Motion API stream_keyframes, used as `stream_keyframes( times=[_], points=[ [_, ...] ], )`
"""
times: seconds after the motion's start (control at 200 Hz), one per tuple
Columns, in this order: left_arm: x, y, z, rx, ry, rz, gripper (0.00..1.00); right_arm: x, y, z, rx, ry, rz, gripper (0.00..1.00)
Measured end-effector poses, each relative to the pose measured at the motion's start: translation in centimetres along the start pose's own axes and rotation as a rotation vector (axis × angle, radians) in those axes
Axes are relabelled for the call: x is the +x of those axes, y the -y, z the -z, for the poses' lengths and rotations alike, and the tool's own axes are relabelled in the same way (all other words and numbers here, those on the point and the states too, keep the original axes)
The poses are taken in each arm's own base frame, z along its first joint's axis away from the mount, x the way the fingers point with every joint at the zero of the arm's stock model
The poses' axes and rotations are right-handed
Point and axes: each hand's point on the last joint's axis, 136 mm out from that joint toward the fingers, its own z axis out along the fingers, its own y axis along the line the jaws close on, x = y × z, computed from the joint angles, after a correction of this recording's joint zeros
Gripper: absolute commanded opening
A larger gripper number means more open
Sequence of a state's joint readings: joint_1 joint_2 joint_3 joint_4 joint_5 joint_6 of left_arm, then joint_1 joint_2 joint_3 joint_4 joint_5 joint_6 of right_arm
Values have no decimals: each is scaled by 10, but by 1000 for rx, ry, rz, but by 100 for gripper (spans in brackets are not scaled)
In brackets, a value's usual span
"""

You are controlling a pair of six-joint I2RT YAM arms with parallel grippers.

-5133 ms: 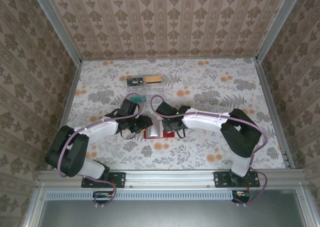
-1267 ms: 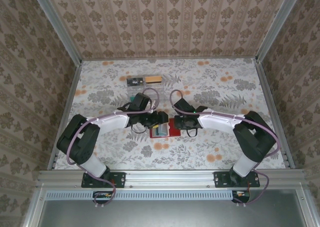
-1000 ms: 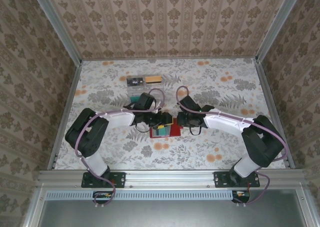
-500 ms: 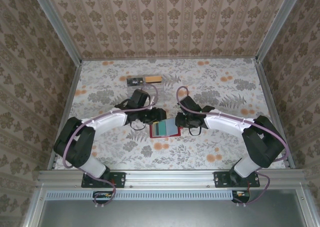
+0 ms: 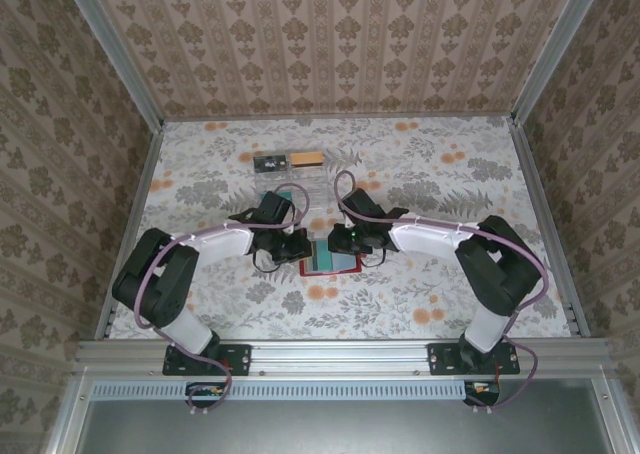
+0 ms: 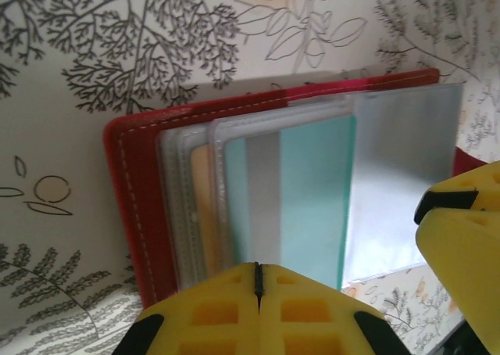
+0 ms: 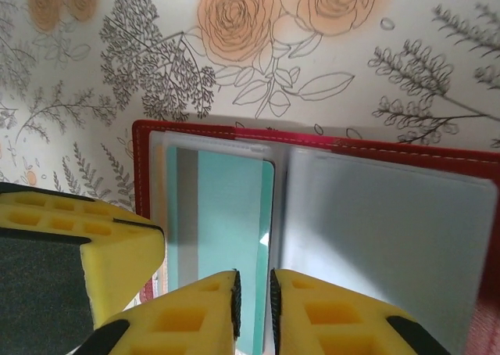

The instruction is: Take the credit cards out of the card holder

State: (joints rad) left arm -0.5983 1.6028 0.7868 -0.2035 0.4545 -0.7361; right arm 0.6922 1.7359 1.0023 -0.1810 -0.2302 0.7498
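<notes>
The red card holder (image 5: 330, 265) lies open on the floral table between both grippers. Its clear sleeves hold credit cards: a teal card with a grey stripe (image 6: 305, 191) (image 7: 226, 214) on top, and an orange card (image 6: 201, 206) peeking out beneath. The right-hand sleeve (image 7: 383, 238) looks empty. My left gripper (image 5: 299, 247) (image 6: 258, 281) is shut, its tips over the holder's left edge with nothing seen between them. My right gripper (image 5: 345, 242) (image 7: 254, 302) hovers over the holder's middle, jaws a narrow slit apart, in line with the teal card's edge.
Loose cards lie at the back of the table: a dark one (image 5: 265, 162), a tan one (image 5: 307, 158) and a teal one (image 5: 284, 193) just behind the left wrist. Patterned walls with metal rails (image 5: 135, 189) close in the table on three sides.
The left gripper has closed and shifted slightly toward me at the holder's left edge. The right gripper has moved left over the holder and its jaws have widened slightly.
</notes>
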Motion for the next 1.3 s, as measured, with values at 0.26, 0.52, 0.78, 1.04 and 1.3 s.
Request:
stream_keyframes(
  times=[0.26, 0.52, 0.78, 1.04, 1.3],
  points=[
    [1, -3, -2, -9, -2, 4, 2, 8, 0, -12, -25, -50, -24, 22],
    [0, -4, -2, -13, 0, 5, 0, 8, 8, -17, -27, -74, -52, 21],
    [0, -4, -4, -9, -2, 4, 0, 10, 3, -25, -69, -98, -67, 18],
    [0, -4, -4, -11, -1, 4, 0, 9, 5, -26, -79, -103, -87, 3],
    [-1, -6, -3, -18, 2, 9, 0, 8, 12, -23, -98, -90, -103, 0]
  ],
)
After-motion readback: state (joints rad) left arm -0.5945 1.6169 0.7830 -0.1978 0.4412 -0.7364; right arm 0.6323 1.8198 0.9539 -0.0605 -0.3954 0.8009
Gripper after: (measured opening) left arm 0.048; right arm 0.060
